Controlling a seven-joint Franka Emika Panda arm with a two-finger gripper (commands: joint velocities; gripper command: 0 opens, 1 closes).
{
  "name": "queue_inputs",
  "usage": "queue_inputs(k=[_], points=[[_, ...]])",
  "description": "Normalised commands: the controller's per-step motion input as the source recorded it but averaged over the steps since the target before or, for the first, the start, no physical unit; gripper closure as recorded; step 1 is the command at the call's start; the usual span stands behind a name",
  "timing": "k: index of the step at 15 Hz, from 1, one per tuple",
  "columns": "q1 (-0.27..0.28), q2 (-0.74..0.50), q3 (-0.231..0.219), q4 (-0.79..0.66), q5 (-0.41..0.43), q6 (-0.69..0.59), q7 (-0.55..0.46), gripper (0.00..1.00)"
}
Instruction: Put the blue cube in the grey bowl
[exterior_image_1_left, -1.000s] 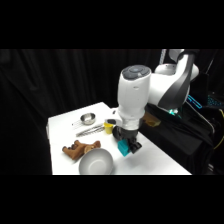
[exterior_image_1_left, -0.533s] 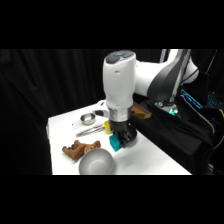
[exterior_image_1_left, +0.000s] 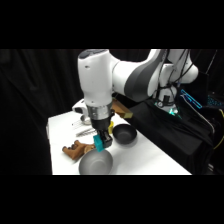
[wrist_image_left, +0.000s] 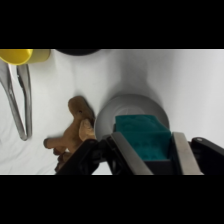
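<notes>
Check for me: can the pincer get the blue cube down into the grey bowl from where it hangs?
Probably yes. The pincer holds the blue cube right above the grey bowl, whose inside looks bare; the brown toy lies beside it, off the path.

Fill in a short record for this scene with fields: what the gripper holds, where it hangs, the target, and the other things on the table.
gripper: the gripper is shut on the blue cube
position: held in the air above the grey bowl, not yet released
target: grey bowl, at the table's near edge in the side view; nothing seen in it
beside the bowl: a brown toy figure, lying on the table
other items: a black bowl, metal tongs, a yellow cup
</notes>
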Motion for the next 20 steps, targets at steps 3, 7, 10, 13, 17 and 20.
queue_inputs(k=[3, 7, 10, 13, 17, 20], points=[[-0.100, 0.35, 0.046, 0.48, 0.170, -0.10, -0.25, 0.73], [-0.080, 0.31, 0.046, 0.40, 0.157, -0.04, -0.23, 0.73], [-0.076, 0.28, 0.057, 0.31, 0.147, 0.07, -0.22, 0.73], [-0.069, 0.25, 0.064, 0.25, 0.140, 0.09, -0.21, 0.73], [-0.075, 0.20, 0.071, 0.21, 0.141, 0.10, -0.21, 0.23], [-0.082, 0.11, 0.075, 0.18, 0.136, 0.05, -0.20, 0.08]])
